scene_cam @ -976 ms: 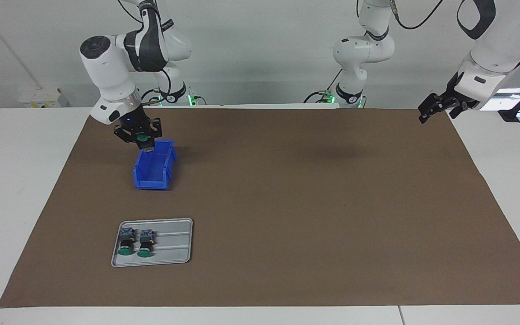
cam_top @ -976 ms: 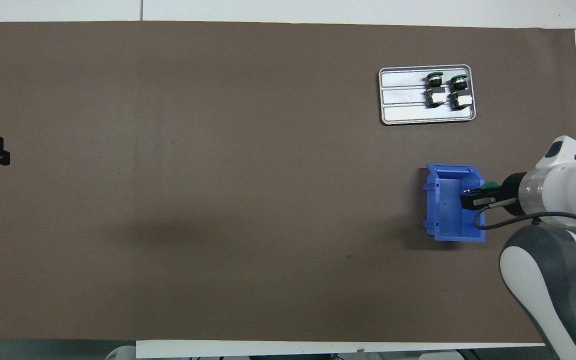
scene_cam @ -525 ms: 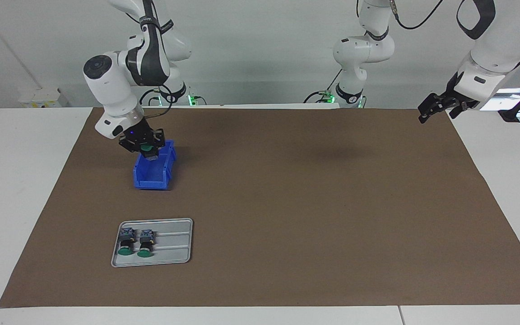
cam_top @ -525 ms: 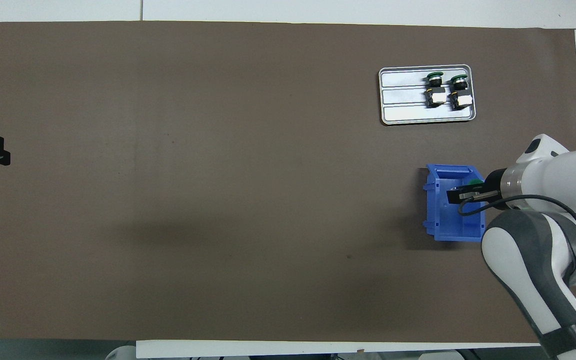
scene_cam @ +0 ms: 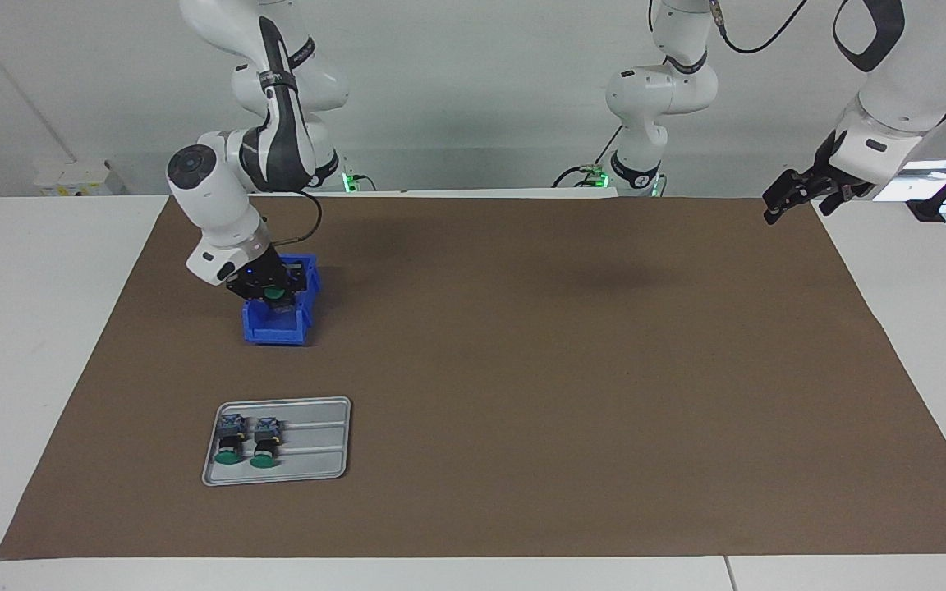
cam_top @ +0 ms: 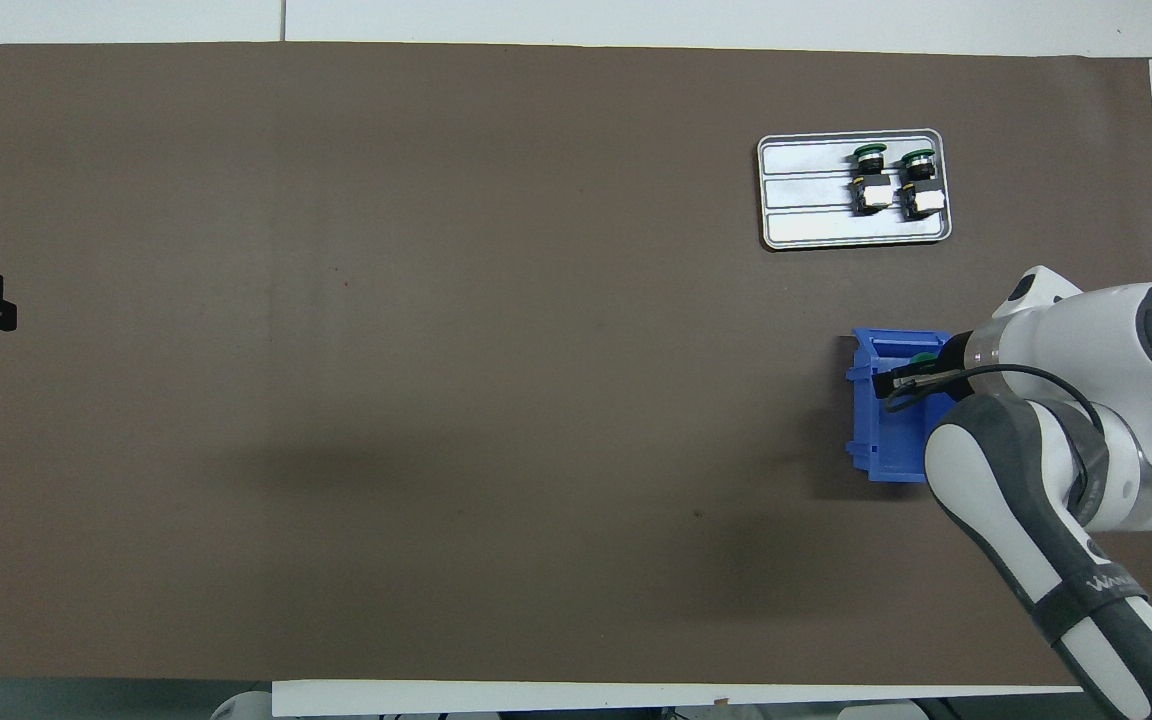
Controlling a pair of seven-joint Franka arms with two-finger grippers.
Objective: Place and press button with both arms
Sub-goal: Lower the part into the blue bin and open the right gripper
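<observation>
Green button (scene_cam: pixel 274 293) in right tool (scene_cam: pixel 276 299), facing view clearer

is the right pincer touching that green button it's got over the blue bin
Touching. In the facing view the right pincer is closed on the green button, its cap showing between the fingers, above the blue bin.

White counter (scene_cam: pixel 21 345), surface covered by one brown mat (scene_cam: pixel 563 369). On mat, toward the right arm's end: one blue bin (scene_cam: pixel 280 324); one grey tray (scene_cam: pixel 317 447), farther from the robots than the bin, well apart from it.
</observation>
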